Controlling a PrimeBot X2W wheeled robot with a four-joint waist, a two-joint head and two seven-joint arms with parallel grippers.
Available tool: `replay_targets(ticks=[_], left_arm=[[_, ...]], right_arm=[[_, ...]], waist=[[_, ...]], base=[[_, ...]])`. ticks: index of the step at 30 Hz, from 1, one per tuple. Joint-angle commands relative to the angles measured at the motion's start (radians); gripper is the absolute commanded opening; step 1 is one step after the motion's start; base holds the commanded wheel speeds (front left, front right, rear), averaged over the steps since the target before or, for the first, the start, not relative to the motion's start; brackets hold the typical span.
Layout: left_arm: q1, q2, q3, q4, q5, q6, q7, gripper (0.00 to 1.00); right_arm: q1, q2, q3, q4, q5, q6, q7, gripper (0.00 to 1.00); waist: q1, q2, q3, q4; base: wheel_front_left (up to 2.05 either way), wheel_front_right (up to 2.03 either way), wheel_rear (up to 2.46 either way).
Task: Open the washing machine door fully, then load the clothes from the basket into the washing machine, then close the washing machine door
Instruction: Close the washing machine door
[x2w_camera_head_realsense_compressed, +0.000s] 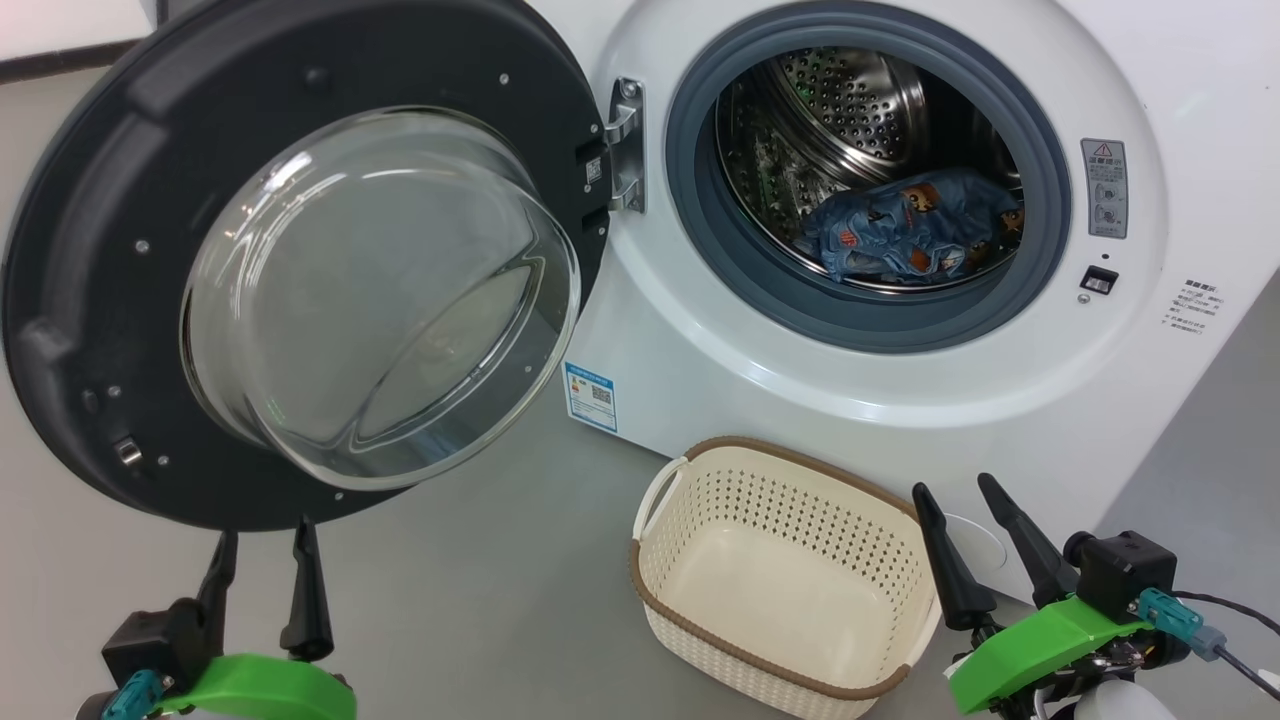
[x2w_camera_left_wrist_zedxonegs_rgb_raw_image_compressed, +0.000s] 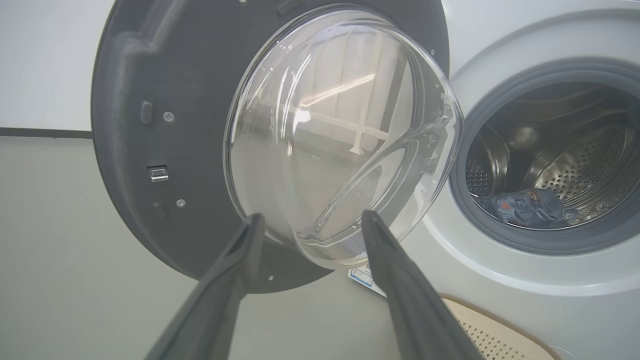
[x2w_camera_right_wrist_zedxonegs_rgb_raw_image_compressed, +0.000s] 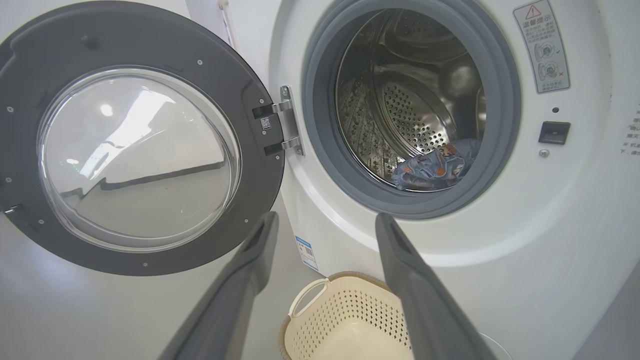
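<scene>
Washing machine door (x2w_camera_head_realsense_compressed: 320, 270) stands swung wide on its hinge (x2w_camera_head_realsense_compressed: 625, 145). Its dark grey inner face and bulging glass bowl are turned toward the robot, well clear of the drum mouth. Judgement: the opening step is done, and the door sits at this angle so that nothing blocks the path from basket to drum.

The washing machine (x2w_camera_head_realsense_compressed: 800, 390) is a white front-loader with its mouth fully exposed. The clothes (x2w_camera_head_realsense_compressed: 910, 235), blue fabric with small orange-brown bear prints, lie heaped on the bottom of the steel drum (x2w_camera_head_realsense_compressed: 850, 110), behind the grey rubber seal (x2w_camera_head_realsense_compressed: 700, 230). No fabric is seen draped over the seal, so nothing appears placed to be pinched.

The basket (x2w_camera_head_realsense_compressed: 800, 505) sits on the grey floor (x2w_camera_head_realsense_compressed: 480, 590) just in front of the machine, below the opening. Its cream interior shows bare. Judgement: loading is complete.

The left gripper (x2w_camera_head_realsense_compressed: 265, 535) has its fingers spread apart and holds nothing. It hovers just below the door's lower edge, and in its wrist view the fingers frame the bottom of the glass bowl with no visible contact. The right gripper (x2w_camera_head_realsense_compressed: 952, 487) also has its fingers apart and empty. It is beside the basket's right end, and contact with basket or machine cannot be confirmed.

Outstanding: door closure. The left arm is the nearer one, and a push on the rim far from the hinge should swing the door most easily. The door must seat at the latch slot (x2w_camera_head_realsense_compressed: 1098, 280). Risk: fingers caught between door and front panel.
</scene>
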Motion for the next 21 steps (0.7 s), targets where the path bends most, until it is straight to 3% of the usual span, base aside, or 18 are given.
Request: replay_targets(ticks=[1, 10, 11, 12, 21], left_arm=[[-0.005, 0.013, 0.032, -0.017, 0.010, 0.003, -0.006, 1.00], [-0.021, 0.032, 0.042, -0.049, 0.013, 0.002, -0.006, 1.00], [-0.027, 0.039, 0.045, -0.062, 0.013, 0.001, -0.006, 0.44], [-0.034, 0.048, 0.048, -0.078, 0.012, 0.000, -0.006, 0.00], [-0.148, 0.173, 0.058, -0.205, -0.034, -0.006, 0.027, 0.00]], right_arm=[[-0.004, -0.003, 0.018, -0.020, 0.005, 0.008, -0.008, 1.00], [0.001, -0.009, 0.019, -0.023, 0.008, 0.008, -0.008, 1.00], [0.001, -0.010, 0.018, -0.023, 0.008, 0.008, -0.008, 1.00], [0.001, -0.012, 0.018, -0.024, 0.008, 0.008, -0.008, 1.00], [-0.010, -0.032, 0.037, -0.018, 0.004, 0.008, -0.008, 1.00]], waist=[[0.0000, 0.0000, -0.001, 0.001], [0.0000, 0.0000, -0.002, 0.008], [0.0000, 0.0000, -0.001, 0.009], [0.0000, 0.0000, 0.000, 0.010], [0.0000, 0.0000, 0.020, 0.017]], base=[[0.00, 0.00, 0.00], [0.00, 0.00, 0.00], [0.00, 0.00, 0.00], [0.00, 0.00, 0.00], [0.00, 0.00, 0.00]])
